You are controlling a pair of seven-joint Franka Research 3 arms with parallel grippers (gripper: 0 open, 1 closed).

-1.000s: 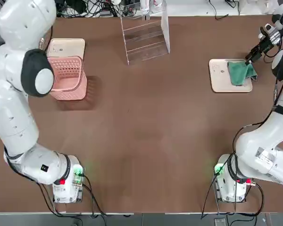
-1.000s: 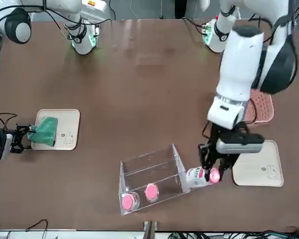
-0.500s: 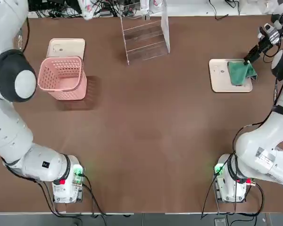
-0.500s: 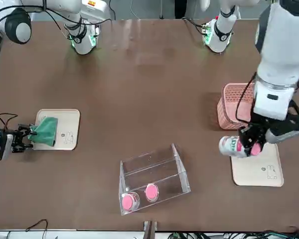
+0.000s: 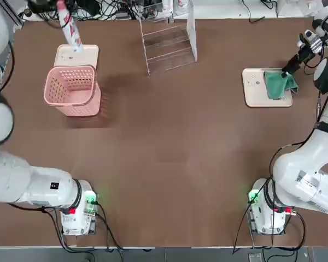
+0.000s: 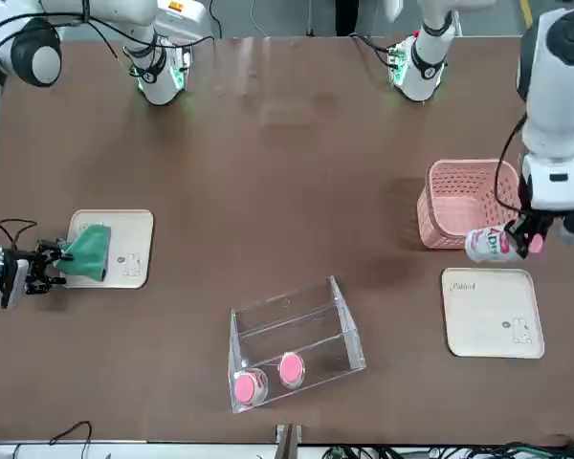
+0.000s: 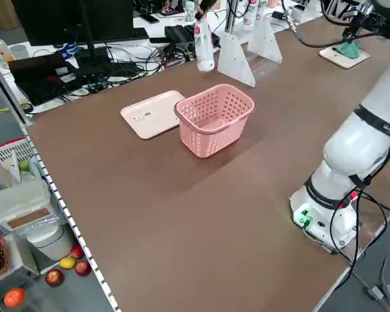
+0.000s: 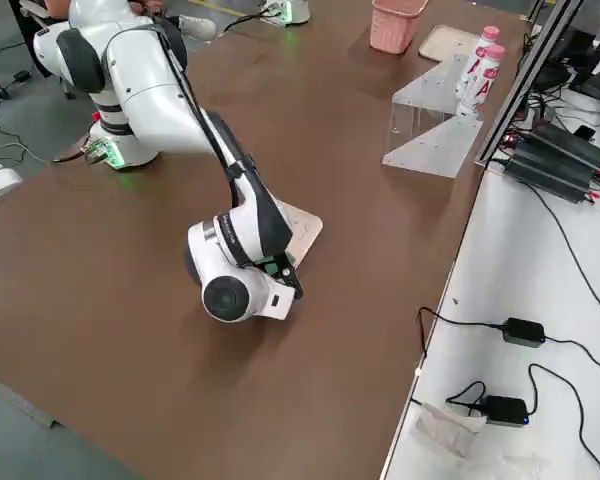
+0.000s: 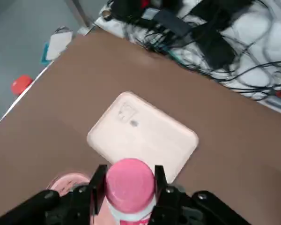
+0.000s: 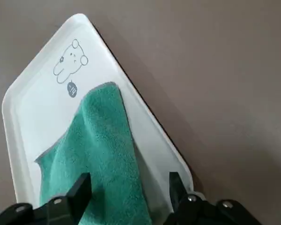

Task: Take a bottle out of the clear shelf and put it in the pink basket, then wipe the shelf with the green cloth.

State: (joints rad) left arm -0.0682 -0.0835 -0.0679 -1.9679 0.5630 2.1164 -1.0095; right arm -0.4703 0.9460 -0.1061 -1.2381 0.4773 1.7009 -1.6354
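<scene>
My left gripper (image 6: 531,241) is shut on the cap end of the bottle (image 6: 490,246), which is white with pink lettering. It hangs in the air over the cream tray (image 5: 82,54), on the far side of the pink basket (image 5: 79,107). In the left wrist view the pink cap (image 9: 129,182) sits between the fingers. The clear shelf (image 5: 169,46) stands at the table's far edge with two pink-capped bottles (image 6: 249,387) in it. On the right, my right gripper (image 10: 126,187) is down at the green cloth (image 10: 105,150), open, with its fingers on either side of the cloth's edge.
The green cloth lies on a second cream tray (image 5: 254,87) at the robot's right. Cables and power strips (image 8: 560,150) crowd the bench past the table's far edge. Brown tabletop (image 5: 175,153) stretches between the arms' bases.
My left gripper has carried the bottle away from the shelf, leftward to the tray behind the basket. The right gripper stays at the cloth.
</scene>
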